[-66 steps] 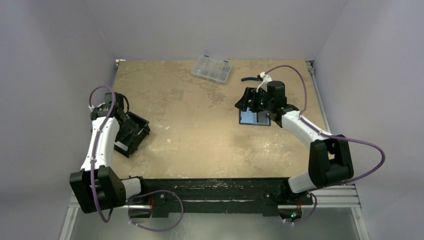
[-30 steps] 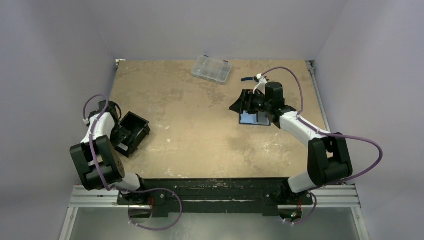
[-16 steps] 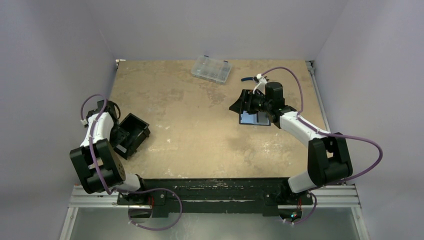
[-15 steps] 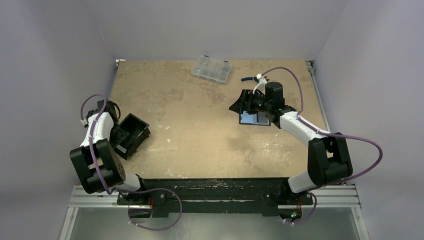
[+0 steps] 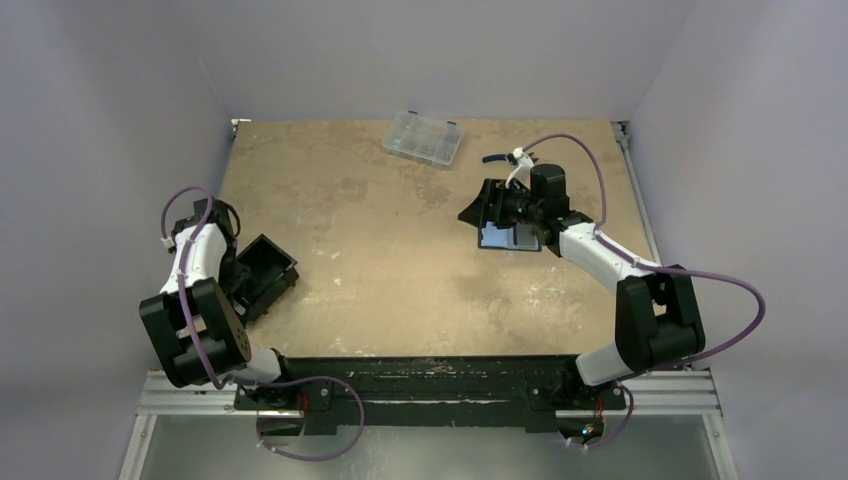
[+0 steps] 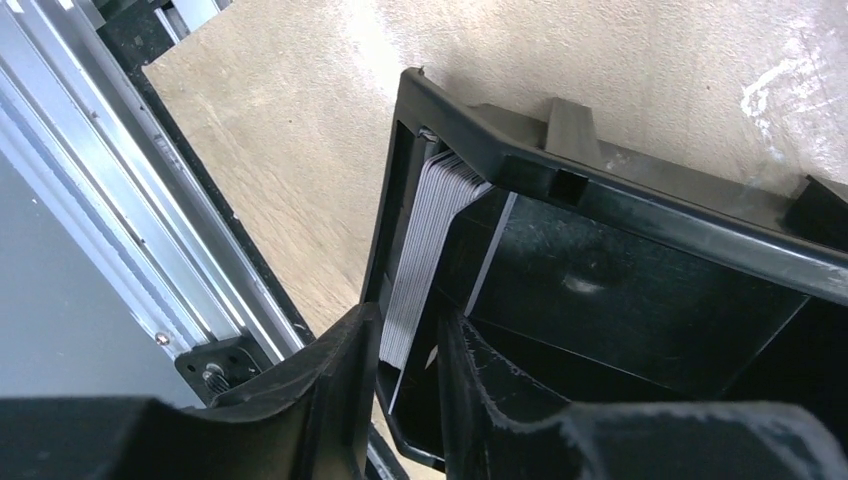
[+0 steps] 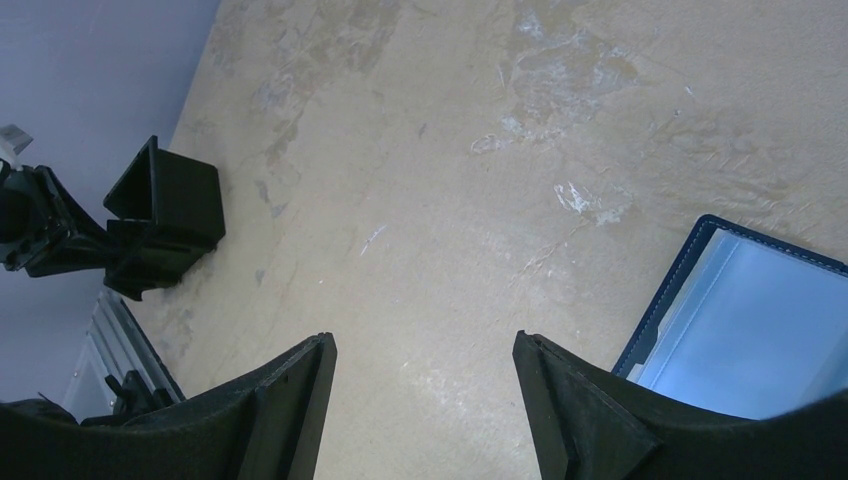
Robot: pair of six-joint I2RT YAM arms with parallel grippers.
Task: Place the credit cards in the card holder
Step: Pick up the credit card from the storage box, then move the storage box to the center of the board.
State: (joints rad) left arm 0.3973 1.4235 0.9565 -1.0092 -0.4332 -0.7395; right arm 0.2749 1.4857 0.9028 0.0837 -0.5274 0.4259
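The task looks barely begun. The cards (image 6: 425,240) stand on edge as a tight whitish-grey stack inside a black box (image 6: 600,190), pressed against one of its side walls at the left side of the table (image 5: 380,250). The card holder (image 7: 740,330) lies well apart from them on the right side, spread open and flat. It has a navy stitched border around a pale, glossy clear pocket, and no card can be made out in the part that shows. The left gripper (image 6: 410,318) reaches into the box with its fingers drawn in narrow, one outside the near end of the stack and one inside it. The outer finger seems to sit against the box wall too, and I cannot tell whether the fingers have actually clamped any cards or only flank them. The right gripper (image 7: 422,345) hangs just beside the card holder with its fingers spread wide over bare table, holding nothing. My judgement is that every step is yet to come: lifting a card out, carrying it across and sliding it into a pocket. The stack is thin-edged and packed close, so separating one card is likely to be fiddly.
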